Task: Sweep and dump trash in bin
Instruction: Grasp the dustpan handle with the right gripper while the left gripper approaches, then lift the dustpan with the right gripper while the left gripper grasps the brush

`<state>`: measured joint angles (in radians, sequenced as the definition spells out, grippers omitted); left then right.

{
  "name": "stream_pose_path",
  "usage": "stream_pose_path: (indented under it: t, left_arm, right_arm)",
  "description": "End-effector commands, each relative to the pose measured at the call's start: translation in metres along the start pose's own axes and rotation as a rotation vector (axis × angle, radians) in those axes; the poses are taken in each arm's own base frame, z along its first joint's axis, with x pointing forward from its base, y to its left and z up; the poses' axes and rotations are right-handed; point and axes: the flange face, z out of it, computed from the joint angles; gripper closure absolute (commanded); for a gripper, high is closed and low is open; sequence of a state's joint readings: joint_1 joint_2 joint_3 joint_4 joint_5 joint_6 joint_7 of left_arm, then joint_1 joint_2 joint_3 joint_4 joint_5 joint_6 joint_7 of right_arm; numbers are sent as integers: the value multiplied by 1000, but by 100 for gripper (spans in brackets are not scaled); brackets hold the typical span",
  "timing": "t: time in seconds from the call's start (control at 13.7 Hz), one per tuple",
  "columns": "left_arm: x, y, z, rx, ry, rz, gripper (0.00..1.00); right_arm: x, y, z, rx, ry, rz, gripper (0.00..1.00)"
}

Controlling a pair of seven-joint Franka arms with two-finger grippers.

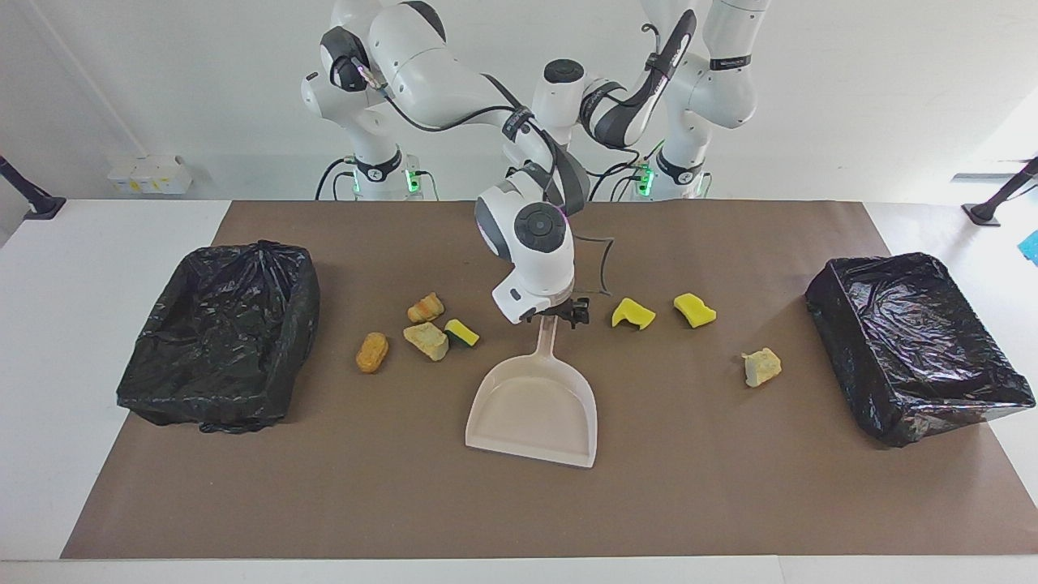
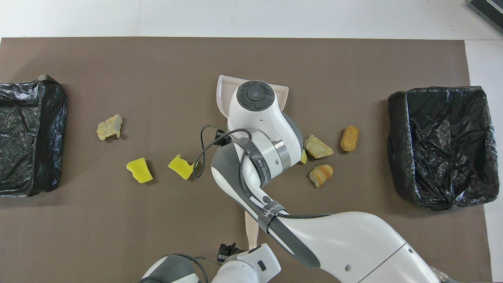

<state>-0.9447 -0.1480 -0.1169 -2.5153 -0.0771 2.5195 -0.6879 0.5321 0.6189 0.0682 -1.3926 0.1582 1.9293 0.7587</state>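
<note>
Over dustpan handle (image 1: pixel 549 334): right gripper (image 1: pixel 561 311) (low)

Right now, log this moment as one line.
right gripper: at dustpan handle, grip unclear | left gripper: by brush | trash: seven scraps on table | bins: no scraps seen

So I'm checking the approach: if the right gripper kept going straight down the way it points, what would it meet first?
The dustpan: the right gripper points down at the top of its handle, apparently about to touch it, though actual contact isn't clear.
</note>
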Motion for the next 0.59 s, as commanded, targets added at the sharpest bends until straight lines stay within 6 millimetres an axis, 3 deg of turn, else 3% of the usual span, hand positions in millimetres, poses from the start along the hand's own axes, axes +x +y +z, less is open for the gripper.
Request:
stream_pose_path:
  t: [0.0,0.22,0.29,0.37,0.44,0.51]
  left_arm:
    - [-4,2,15,6,-2,12,11]
    - [-6,2,16,25,4,45,42]
    - [-5,3,15,26,7,48,44]
    - [-5,3,15,27,8,50,44]
    - [-5,3,15,27,8,50,44]
    - [-5,3,14,31,11,57,44]
  right_arm:
    - [4,1,-1,5,18,-9,14]
    - [10,5,-8,23,31,3,21]
    - [13,6,-8,32,41,4,31]
    - [15,8,-8,37,48,7,57]
    - [15,7,-9,38,47,7,89]
    - [14,6,-10,42,47,8,100]
